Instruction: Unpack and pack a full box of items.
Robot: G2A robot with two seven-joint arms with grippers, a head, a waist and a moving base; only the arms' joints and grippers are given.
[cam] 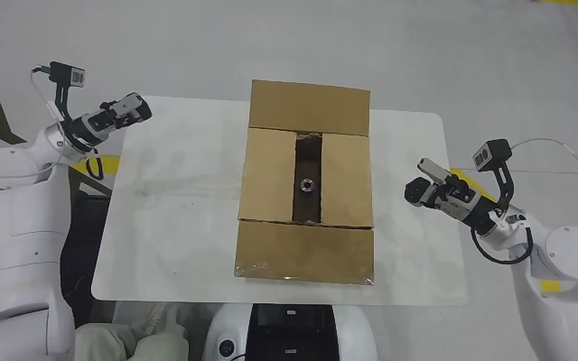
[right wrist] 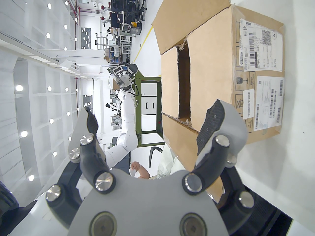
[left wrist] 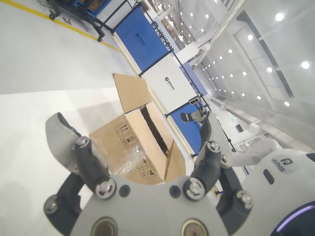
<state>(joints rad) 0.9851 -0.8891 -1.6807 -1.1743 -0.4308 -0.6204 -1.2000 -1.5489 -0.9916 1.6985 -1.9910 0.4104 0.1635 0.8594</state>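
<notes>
Nearest the left wrist camera, the left tool (left wrist: 134, 124) was seen spread wide apart, with nothing gripped in it. It was held at the far left corner of the tabletop (cam: 181, 226), well apart from the cardboard box (cam: 271, 180). The right tool (right wrist: 152, 110) was likewise spread apart and empty, held above the right edge of the tabletop, near the box but not touching it.

The box was set upright in the middle of the tabletop. Its two long flaps were folded nearly flat with a dark gap between them, and the near and far end flaps were turned outward. Through the gap a small round item (cam: 307, 186) could be made out; what it was could not be told.

On the side turned to the right tool, white shipping labels (right wrist: 264, 50) with barcodes and a square code were stuck. On the side turned to the left tool, black handling symbols (left wrist: 128, 136) were printed, and crumpled clear tape (left wrist: 131, 157) was seen clinging low on that side.

The tabletop was white, with rounded corners and faint grey smudges. Beyond it, a pale floor (left wrist: 37, 57) marked with a yellow line (left wrist: 61, 24) was seen, then blue panels (left wrist: 142, 42) bearing dark lettering, and rows of round ceiling lights (left wrist: 279, 17).
</notes>
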